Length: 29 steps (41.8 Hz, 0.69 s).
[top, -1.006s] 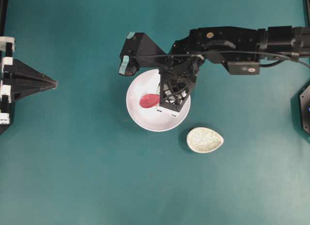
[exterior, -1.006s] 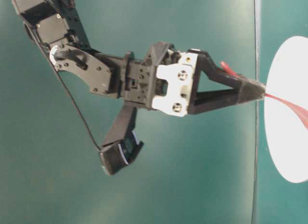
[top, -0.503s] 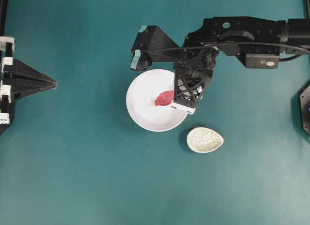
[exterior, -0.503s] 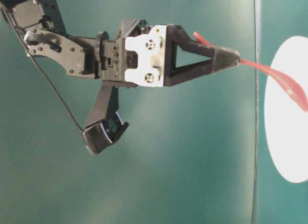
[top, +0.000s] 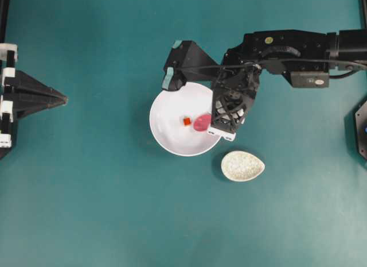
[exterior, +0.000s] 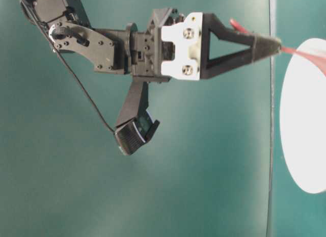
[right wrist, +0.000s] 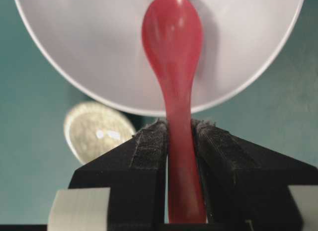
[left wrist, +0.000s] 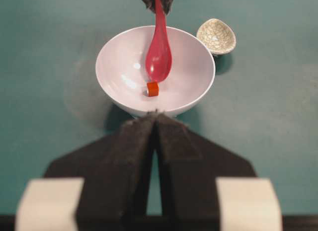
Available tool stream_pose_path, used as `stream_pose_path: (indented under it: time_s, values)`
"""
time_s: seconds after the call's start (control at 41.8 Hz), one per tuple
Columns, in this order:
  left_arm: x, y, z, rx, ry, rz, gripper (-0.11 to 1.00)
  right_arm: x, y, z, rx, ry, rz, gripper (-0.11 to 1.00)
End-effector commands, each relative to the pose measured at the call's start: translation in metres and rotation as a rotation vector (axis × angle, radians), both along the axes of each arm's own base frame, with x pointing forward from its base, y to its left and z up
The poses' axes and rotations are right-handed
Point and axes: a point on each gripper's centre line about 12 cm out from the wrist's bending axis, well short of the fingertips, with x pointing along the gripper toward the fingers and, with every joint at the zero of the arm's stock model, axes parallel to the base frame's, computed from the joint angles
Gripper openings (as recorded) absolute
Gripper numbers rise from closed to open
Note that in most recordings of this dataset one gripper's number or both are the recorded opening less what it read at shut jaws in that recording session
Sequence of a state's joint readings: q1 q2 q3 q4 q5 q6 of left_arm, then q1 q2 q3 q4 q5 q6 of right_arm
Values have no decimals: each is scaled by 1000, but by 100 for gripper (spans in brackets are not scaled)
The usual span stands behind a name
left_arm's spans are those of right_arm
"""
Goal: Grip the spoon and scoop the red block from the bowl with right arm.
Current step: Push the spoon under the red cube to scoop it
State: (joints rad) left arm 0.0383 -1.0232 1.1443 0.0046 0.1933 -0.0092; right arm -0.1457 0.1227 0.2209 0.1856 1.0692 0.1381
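The white bowl (top: 169,132) holds the red block (top: 187,122) on its floor near the middle. My right gripper (top: 214,121) is shut on the handle of the pink-red spoon (top: 202,122). The scoop hangs inside the bowl just right of the block, with a small gap and nothing in it. In the left wrist view the spoon (left wrist: 159,57) slants down behind the block (left wrist: 153,89). The right wrist view shows the handle (right wrist: 180,156) clamped between both pads, scoop over the bowl (right wrist: 89,37); the block is hidden there. My left gripper (top: 63,98) rests shut at the left edge.
A small speckled cream egg-shaped dish (top: 242,166) sits on the teal table just right of and below the bowl, also in the left wrist view (left wrist: 216,36). From table level the right gripper (exterior: 275,45) hangs above the bowl's rim (exterior: 305,145).
The right arm has drawn the spoon rightward across the bowl. The block, covered by the scoop a second ago, now lies uncovered to its left.
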Motion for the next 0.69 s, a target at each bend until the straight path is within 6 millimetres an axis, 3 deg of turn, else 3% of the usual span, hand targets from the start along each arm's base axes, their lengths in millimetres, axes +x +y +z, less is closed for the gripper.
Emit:
stream_pose_path:
  time_s: [0.0, 0.24, 0.671]
  values:
    - [3, 1, 14, 5, -38, 2, 0, 5, 0, 8, -5, -49, -2, 24]
    - [3, 1, 14, 5, -38, 2, 0, 19, -2, 3, -15, -93, -10, 24]
    - [3, 1, 14, 3, -38, 3, 0, 37, -5, 12, -31, -194, -37, 24]
